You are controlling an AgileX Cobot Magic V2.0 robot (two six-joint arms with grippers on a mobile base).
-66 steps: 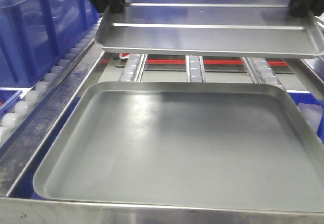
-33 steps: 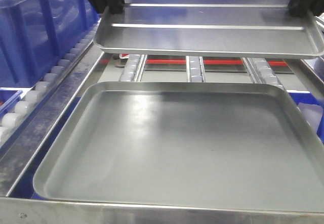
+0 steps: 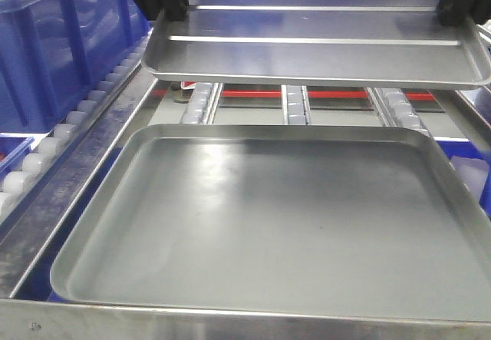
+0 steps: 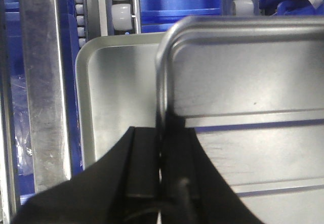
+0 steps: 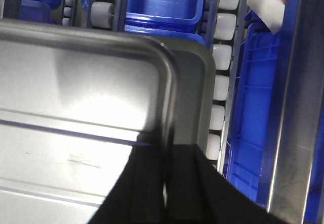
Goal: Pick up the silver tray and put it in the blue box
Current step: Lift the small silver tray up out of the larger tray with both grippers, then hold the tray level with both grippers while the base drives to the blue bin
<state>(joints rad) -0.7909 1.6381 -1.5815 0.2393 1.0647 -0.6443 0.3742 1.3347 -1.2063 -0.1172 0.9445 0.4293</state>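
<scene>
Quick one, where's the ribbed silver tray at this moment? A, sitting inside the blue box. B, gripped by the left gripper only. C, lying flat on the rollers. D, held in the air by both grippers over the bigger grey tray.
D: the left gripper and right gripper each pinch a rim of the silver tray, which hangs above the larger grey tray.

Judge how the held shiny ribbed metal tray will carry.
The shiny ribbed metal tray is probably stiff: it spans level between end grips without sagging. Polished rim looks slippery; left fingers and right fingers pinch only its edge, so jerks may shift it.
</scene>
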